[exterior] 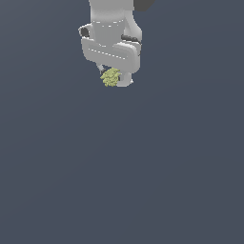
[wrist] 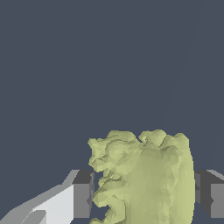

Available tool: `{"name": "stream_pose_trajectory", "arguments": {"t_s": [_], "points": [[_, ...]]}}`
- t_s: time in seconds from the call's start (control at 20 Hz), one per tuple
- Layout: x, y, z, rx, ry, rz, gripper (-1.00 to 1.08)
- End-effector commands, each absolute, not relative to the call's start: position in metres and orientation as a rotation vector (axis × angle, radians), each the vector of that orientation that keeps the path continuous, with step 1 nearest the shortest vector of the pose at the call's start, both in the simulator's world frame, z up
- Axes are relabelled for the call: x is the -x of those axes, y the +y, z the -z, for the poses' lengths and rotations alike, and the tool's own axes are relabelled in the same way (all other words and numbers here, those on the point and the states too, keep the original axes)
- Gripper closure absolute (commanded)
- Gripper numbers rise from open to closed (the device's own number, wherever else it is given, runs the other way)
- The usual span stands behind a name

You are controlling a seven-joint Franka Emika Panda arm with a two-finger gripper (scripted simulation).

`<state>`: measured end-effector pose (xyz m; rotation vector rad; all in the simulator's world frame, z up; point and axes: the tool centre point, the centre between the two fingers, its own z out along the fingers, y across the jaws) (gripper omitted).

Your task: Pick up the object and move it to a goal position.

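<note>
One small yellow-green lump with a bumpy, mottled surface (exterior: 110,77) is seen at the tip of the white robot gripper (exterior: 114,79), near the top of the exterior view against a plain dark grey-blue background. In the wrist view the lump (wrist: 146,179) sits between the two dark finger pads (wrist: 82,194). The far pad appears to touch its smooth side, while a thin dark gap is visible at the ragged side, so the jaws are judged to be clamped on the lump, though full contact cannot be confirmed. Whether the lump rests on a surface or is lifted clear cannot be told, since no shadow or edge is shown.

The step in hand is judged to be the carry toward the goal, which is not marked in either view. The squeeze should be kept steady and the arm moved smoothly, because the uneven surface offers few firm contact points and a jerk could let the lump twist or slip.
</note>
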<state>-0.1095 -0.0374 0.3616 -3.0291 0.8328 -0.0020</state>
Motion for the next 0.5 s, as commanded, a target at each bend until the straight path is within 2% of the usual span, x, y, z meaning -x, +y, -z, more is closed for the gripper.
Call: {"name": "stream_pose_trajectory", "arguments": {"t_s": [0.0,0.45], "points": [[0.1142,-0.0368,-0.3704,3.029,0.833,0.000,1.08],[0.1146,-0.0361,-0.3743,3.029,0.832,0.000,1.08]]}}
